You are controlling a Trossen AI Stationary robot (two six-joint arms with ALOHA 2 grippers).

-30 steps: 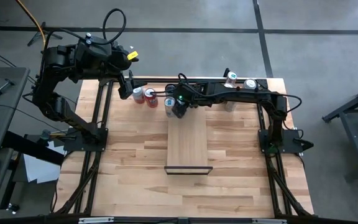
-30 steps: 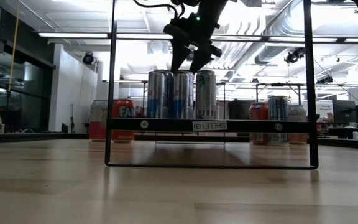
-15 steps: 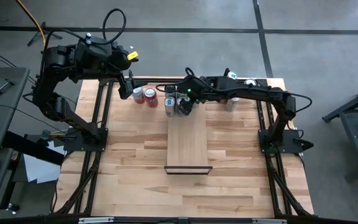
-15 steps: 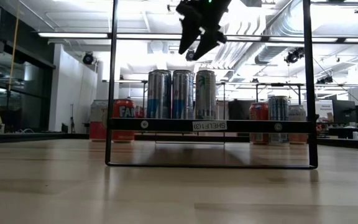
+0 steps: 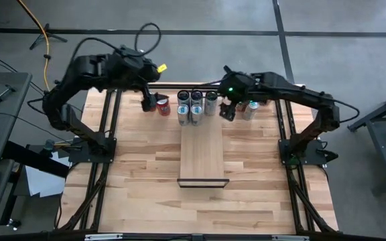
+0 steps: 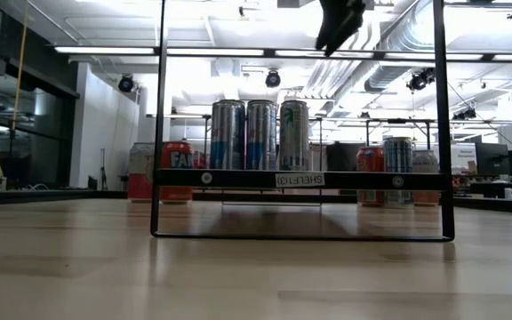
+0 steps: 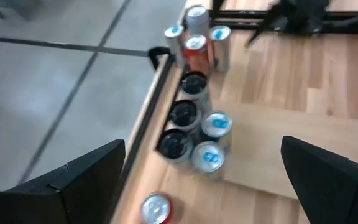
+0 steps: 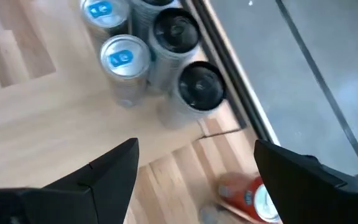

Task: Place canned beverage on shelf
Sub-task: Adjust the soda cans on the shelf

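Since both the left gripper [image 5: 147, 102] and right gripper [image 5: 226, 110] hang spread and empty, the remaining cans [image 5: 249, 108] look rigid, probably slick, best pinched mid-body.

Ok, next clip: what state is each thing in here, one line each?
shelf: flat on the table, five cans upright at its far end.
cans on the shelf: upright, bunched together, none held.
red can: upright on the table, left of the shelf.
right gripper: fingers open, empty, right of the shelf cans.
left gripper: fingers open, empty, by the red can.
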